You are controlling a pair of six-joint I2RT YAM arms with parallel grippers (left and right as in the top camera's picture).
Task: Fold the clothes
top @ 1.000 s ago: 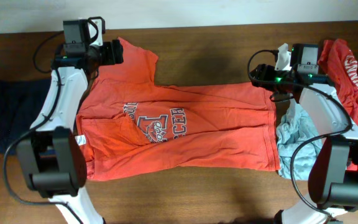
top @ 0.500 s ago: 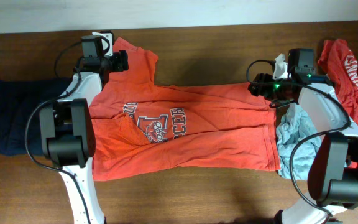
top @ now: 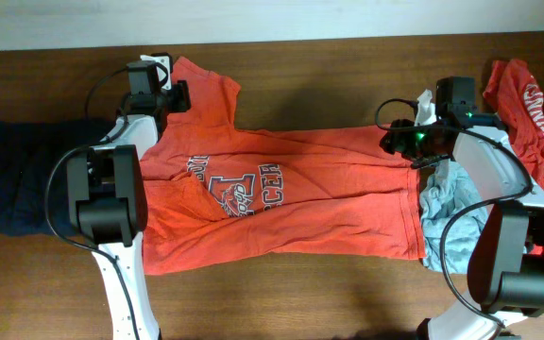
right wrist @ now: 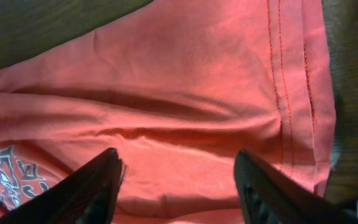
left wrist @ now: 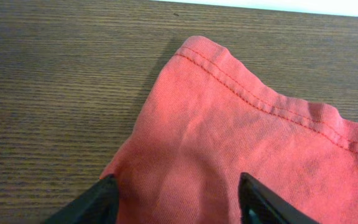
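On your brown wooden table (top: 300, 302) the orange-red short-sleeved T-shirt (top: 329, 198) lies flat at centre, with navy cloth (top: 8, 179) beyond the left arm, pale grey-blue cloth (top: 447, 203) and red printed tee (top: 527, 104) crowding its hem, and the left gripper (left wrist: 179, 193) spread over a sleeve, the right gripper (right wrist: 179, 168) spread over the hem.

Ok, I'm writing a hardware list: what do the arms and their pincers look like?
The left arm and right arm match: white links, bulky black joint housings, thin black cables looping alongside. The right one shows a small green light near its wrist and has red cloth by its lower joint. The left pincer and right pincer each have two black, tapering fingers.
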